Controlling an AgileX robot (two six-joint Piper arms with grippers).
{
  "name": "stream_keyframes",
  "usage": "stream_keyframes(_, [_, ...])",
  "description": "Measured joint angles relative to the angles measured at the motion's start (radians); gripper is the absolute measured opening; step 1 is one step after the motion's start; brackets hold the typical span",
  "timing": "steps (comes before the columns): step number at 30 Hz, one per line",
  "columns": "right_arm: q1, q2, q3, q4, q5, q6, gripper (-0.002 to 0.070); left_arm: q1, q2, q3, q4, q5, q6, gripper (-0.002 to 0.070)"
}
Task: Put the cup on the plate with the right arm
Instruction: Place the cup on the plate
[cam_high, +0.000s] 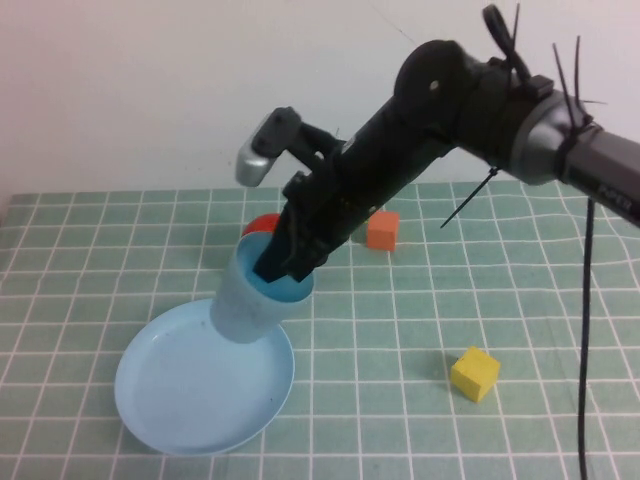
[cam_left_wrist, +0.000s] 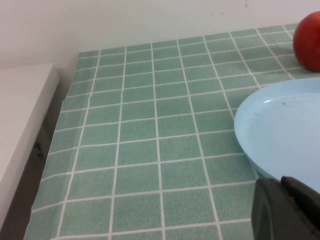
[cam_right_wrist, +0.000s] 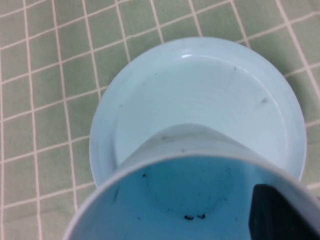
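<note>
The light blue cup (cam_high: 250, 305) is tilted, with its base over the far rim of the round light blue plate (cam_high: 190, 400). I cannot tell whether the base touches the plate. My right gripper (cam_high: 290, 262) reaches down into the cup's mouth and is shut on its rim. In the right wrist view one finger (cam_right_wrist: 280, 215) is inside the cup (cam_right_wrist: 175, 200), with the plate (cam_right_wrist: 200, 90) beneath it. My left gripper (cam_left_wrist: 285, 210) shows only in the left wrist view, its fingers together, low beside the plate's edge (cam_left_wrist: 285, 130).
An orange cube (cam_high: 382, 229) lies behind the right arm and a yellow cube (cam_high: 474, 373) lies to the right of the plate. A red round object (cam_high: 262, 224) sits just behind the cup, also in the left wrist view (cam_left_wrist: 308, 34). A white ledge (cam_left_wrist: 20, 125) borders the mat.
</note>
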Motion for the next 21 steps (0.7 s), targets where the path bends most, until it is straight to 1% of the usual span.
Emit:
stream_keyframes(3, [0.052, 0.002, 0.0, -0.027, -0.054, 0.0, 0.0026, 0.0, 0.0, 0.0, 0.0, 0.0, 0.0, -0.0003])
stream_keyframes(6, [0.078, 0.021, 0.0, -0.03, -0.085, 0.0, 0.0026, 0.0, 0.0, 0.0, 0.0, 0.0, 0.0, -0.0003])
stream_keyframes(17, [0.085, 0.132, 0.0, -0.038, -0.126, 0.0, 0.0026, 0.0, 0.0, 0.0, 0.0, 0.0, 0.0, -0.0003])
stream_keyframes(21, [0.085, 0.15, 0.0, -0.038, -0.139, 0.002, 0.0047, 0.0, 0.0, 0.0, 0.0, 0.0, 0.0, -0.0003])
